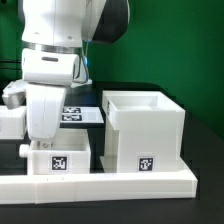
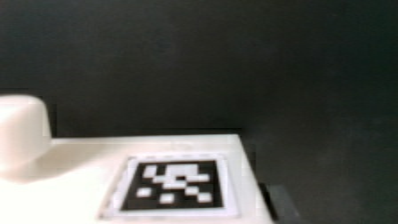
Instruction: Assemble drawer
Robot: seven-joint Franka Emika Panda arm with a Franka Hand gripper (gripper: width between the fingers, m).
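The drawer [image 1: 60, 157] is a small white box with a black-and-white marker on its front. It stands behind the low white border wall [image 1: 100, 184], at the exterior view's left. The larger white casing [image 1: 145, 125], open side up with a marker low on its front, stands just to the drawer's right. My gripper [image 1: 34, 146] reaches down onto the drawer's left part, with a dark fingertip [image 1: 24, 149] at its left side. The wrist view shows a white surface with a marker [image 2: 178, 186], a rounded white piece [image 2: 18, 135] and a dark finger edge [image 2: 276, 198]. The jaws are hidden.
The marker board [image 1: 84, 115] lies flat on the dark table behind the drawer. Another white part [image 1: 9, 122] sits at the exterior view's far left. The arm's white body [image 1: 55, 50] fills the upper left. Dark table [image 2: 214, 60] lies beyond the white surface.
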